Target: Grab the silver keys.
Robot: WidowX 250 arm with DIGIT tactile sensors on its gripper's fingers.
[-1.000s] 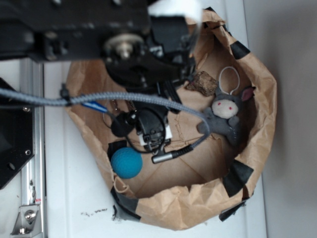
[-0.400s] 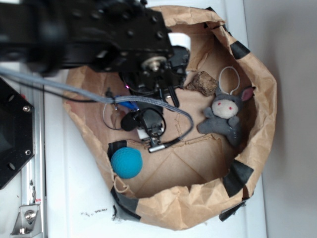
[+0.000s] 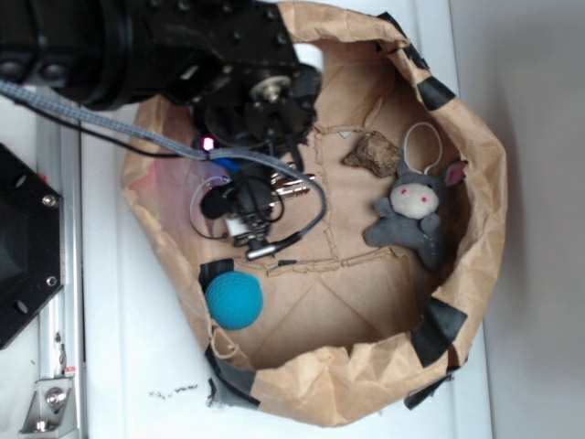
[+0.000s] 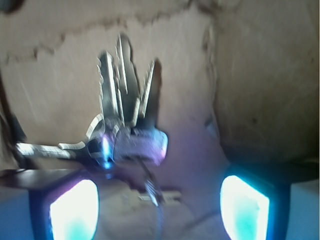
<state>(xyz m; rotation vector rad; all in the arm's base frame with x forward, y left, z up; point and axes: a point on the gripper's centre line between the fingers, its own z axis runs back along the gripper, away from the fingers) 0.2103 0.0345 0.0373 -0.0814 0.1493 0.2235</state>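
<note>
Silver keys (image 4: 125, 107) sit just ahead of my gripper (image 4: 159, 202), fanned out on the brown paper bag floor (image 4: 260, 75). Nothing is grasped yet: the jaws stand wide, glowing pads at seven and five o'clock, and the bunch lies toward eleven o'clock, off the left pad. I'd judge centring and closing are left. Several shiny blades are joined at a ring, blurred. Overhead, the keys (image 3: 291, 187) lie near the bag's upper left.

Silver keys (image 4: 125, 112), shiny metal bunch w/ blades fanned out, joined to thin wire ring, lie flat on brown paper nr left side of bag interior (image 3: 294, 187), partly hidden in exterior view.
</note>
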